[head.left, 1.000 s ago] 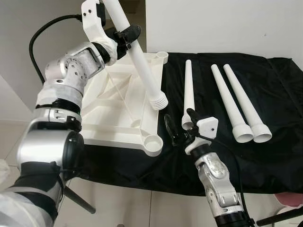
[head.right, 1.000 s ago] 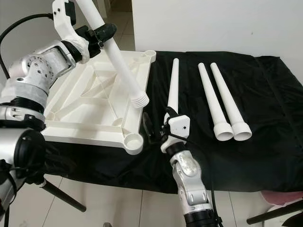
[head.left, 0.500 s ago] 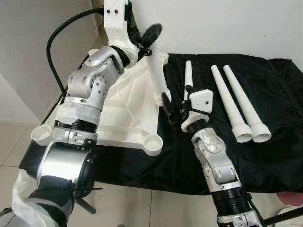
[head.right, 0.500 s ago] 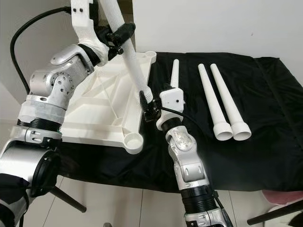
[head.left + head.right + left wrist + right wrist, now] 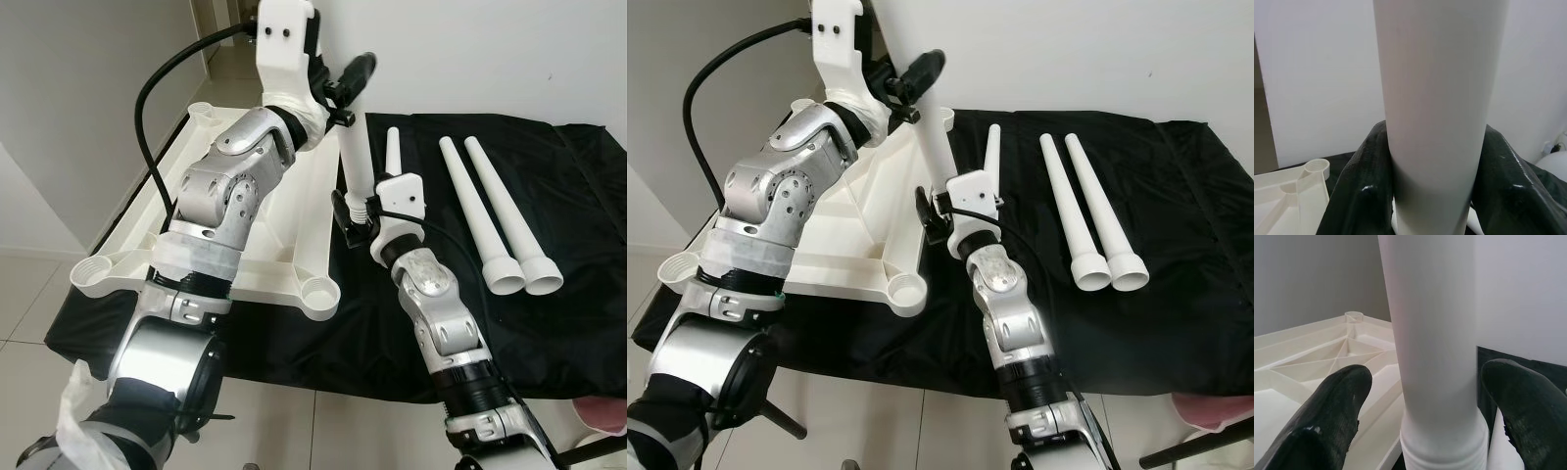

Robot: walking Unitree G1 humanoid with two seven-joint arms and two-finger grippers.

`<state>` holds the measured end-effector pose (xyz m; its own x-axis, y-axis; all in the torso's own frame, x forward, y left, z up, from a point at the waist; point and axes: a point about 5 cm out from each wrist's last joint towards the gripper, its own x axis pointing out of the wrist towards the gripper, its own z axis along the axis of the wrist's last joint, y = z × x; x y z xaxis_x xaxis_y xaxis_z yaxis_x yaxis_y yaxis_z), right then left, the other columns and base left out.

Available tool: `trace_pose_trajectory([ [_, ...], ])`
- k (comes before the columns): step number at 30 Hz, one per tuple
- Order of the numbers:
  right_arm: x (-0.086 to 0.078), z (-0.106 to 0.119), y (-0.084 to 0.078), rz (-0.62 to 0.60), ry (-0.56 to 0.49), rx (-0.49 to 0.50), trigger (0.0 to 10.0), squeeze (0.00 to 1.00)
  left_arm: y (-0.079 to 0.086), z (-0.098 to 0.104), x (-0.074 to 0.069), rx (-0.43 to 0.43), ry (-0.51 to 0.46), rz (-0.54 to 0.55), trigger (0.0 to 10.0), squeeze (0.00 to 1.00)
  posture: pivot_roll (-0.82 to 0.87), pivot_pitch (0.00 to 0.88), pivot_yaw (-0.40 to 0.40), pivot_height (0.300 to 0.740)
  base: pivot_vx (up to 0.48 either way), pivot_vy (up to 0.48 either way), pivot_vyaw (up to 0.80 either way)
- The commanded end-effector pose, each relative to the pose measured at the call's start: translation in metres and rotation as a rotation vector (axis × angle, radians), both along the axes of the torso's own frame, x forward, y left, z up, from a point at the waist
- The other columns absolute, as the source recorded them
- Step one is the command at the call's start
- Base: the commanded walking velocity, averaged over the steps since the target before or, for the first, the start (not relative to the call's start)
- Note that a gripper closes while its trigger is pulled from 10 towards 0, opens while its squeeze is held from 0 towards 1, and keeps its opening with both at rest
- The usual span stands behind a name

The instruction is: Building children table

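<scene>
Left eye view shows the white table leg [image 5: 355, 166] held up almost straight, ridged end down, above the black cloth [image 5: 549, 323] beside the upside-down white table top [image 5: 265, 245]. The left pincer [image 5: 343, 83] is closed tight on its upper part. The right pincer [image 5: 355, 217] sits at the ridged bottom end with a black finger on each side, spread wide and not squeezing. Three more white legs [image 5: 495, 220] lie flat on the cloth. The table top has round cups [image 5: 318, 294] at its corners.
</scene>
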<state>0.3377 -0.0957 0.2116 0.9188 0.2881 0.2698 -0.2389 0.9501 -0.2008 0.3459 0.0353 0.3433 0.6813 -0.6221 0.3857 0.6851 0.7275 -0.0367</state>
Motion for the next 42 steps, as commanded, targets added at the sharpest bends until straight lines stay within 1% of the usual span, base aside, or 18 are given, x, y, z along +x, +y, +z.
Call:
trace_pose_trajectory([
  [1,0.003,-0.002,0.005,-0.001,0.017,-0.013,10.0,0.00,-0.002,0.002,-0.004,0.011,-0.015,0.002,10.0,0.00,-0.02,0.000,0.042,0.740,0.000,0.000,0.00],
  [3,0.008,0.000,0.006,-0.011,0.016,-0.023,10.0,0.00,-0.007,0.001,-0.007,0.017,-0.018,-0.009,10.0,0.00,-0.02,0.001,0.044,0.740,0.000,0.000,0.00],
  [6,0.009,0.001,0.006,-0.014,0.015,-0.026,10.0,0.00,-0.008,0.001,-0.008,0.021,-0.020,-0.012,10.0,0.00,-0.02,0.001,0.044,0.740,0.000,0.000,0.00],
  [8,0.016,0.003,0.005,-0.029,0.005,-0.058,10.0,0.00,-0.012,0.000,-0.011,0.027,-0.022,-0.022,10.0,0.00,-0.02,0.000,0.046,0.740,0.000,0.000,0.00],
  [19,0.024,0.009,0.006,-0.039,-0.019,-0.073,10.0,0.00,-0.019,0.001,-0.015,0.035,-0.027,-0.034,10.0,0.00,-0.01,0.002,0.049,0.740,0.000,0.000,0.00],
  [21,0.025,0.010,0.006,-0.038,-0.018,-0.073,8.1,0.00,-0.020,0.001,-0.015,0.038,-0.028,-0.035,10.0,0.00,-0.01,0.001,0.051,0.740,0.000,0.000,0.00],
  [22,0.025,0.010,0.006,-0.036,-0.017,-0.074,3.1,0.00,-0.020,0.002,-0.016,0.040,-0.030,-0.036,10.0,0.00,-0.01,0.001,0.051,0.740,0.000,0.000,0.00],
  [23,0.025,0.009,0.006,-0.038,-0.011,-0.070,2.0,0.00,-0.020,0.002,-0.016,0.042,-0.031,-0.036,10.0,0.00,-0.01,0.002,0.051,0.740,0.000,0.000,0.00],
  [25,0.025,0.008,0.006,-0.037,-0.007,-0.067,2.1,0.00,-0.020,0.002,-0.016,0.043,-0.033,-0.036,10.0,0.00,-0.01,0.002,0.051,0.740,0.000,0.000,0.00],
  [26,0.025,0.007,0.005,-0.041,-0.003,-0.072,0.0,0.00,-0.021,0.003,-0.016,0.043,-0.034,-0.036,10.0,0.00,-0.01,0.000,0.052,0.740,0.000,0.000,0.00],
  [34,0.027,0.002,0.002,-0.063,0.021,-0.071,0.0,0.00,-0.021,0.004,-0.017,0.047,-0.040,-0.034,10.0,0.00,-0.01,0.000,0.058,0.740,0.000,0.000,0.00],
  [38,0.028,0.000,0.002,-0.065,0.029,-0.048,0.0,0.00,-0.023,0.005,-0.018,0.040,-0.049,-0.040,10.0,0.00,-0.01,0.000,0.062,0.740,0.000,0.000,0.00],
  [39,0.028,0.000,0.002,-0.071,0.032,-0.042,0.0,0.00,-0.022,0.008,-0.019,0.052,-0.098,-0.024,10.0,0.00,-0.01,0.000,0.063,0.740,0.000,0.000,0.00],
  [40,0.028,0.000,0.002,-0.071,0.032,-0.042,0.0,0.00,-0.022,0.008,-0.019,0.052,-0.098,-0.024,10.0,0.00,-0.01,0.000,0.063,0.740,0.000,0.000,0.00],
  [42,0.028,0.000,0.002,-0.080,0.034,-0.036,0.0,0.00,-0.021,0.010,-0.021,0.071,-0.160,-0.005,10.0,0.00,-0.01,0.000,0.063,0.740,0.000,0.000,0.00],
])
